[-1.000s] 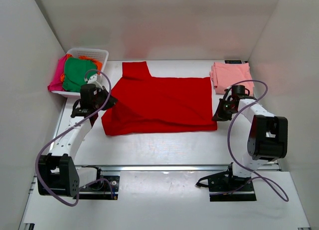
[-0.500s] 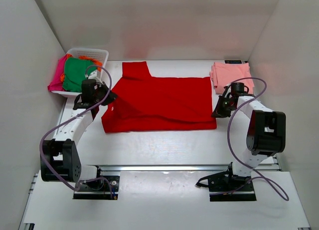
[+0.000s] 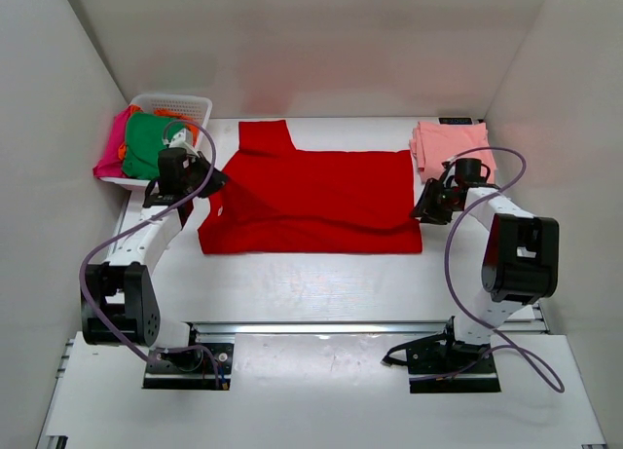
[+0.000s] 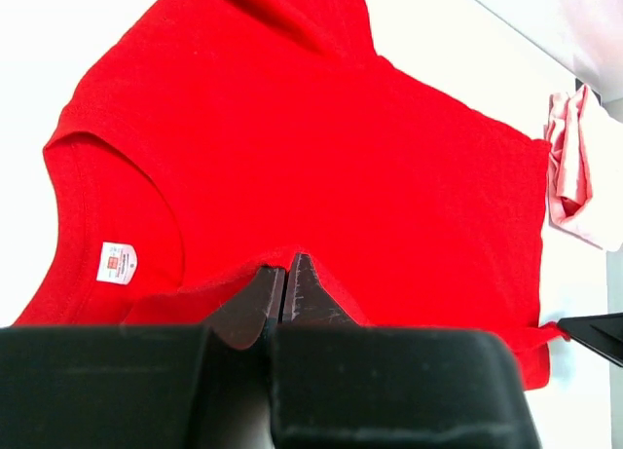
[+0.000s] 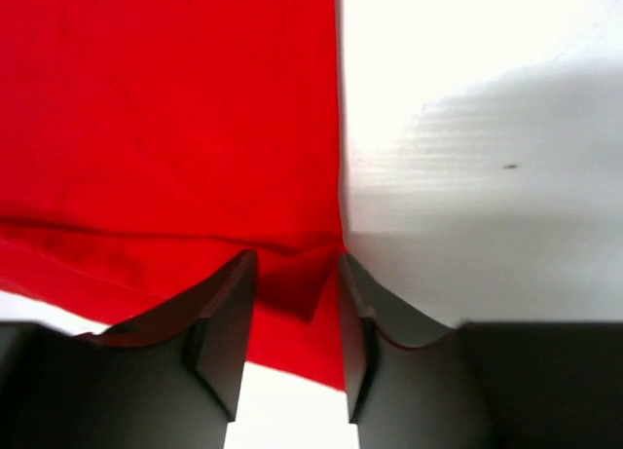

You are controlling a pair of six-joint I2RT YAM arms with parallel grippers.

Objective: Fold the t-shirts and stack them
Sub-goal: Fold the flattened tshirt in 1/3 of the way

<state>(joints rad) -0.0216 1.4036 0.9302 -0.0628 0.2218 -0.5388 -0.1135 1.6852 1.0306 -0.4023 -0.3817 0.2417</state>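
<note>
Red t-shirt [image 3: 311,201] lengthwise left-right, collar leftward, left fingers pinching it, right fingers open

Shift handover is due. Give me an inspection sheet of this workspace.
Surface: white table, one tiny dark speck.
Job's things: red t-shirt spread mid-table; pink t-shirt folded far right; green t-shirt, magenta t-shirt, orange t-shirt heaped in the basket.
Clutter: small dark object at far edge, unidentifiable.
Grippers: left gripper shut on the red t-shirt beside its collar; right gripper open at its hem.
Cables: purple cables loop above both arms.
Surroundings: white walls.
</note>
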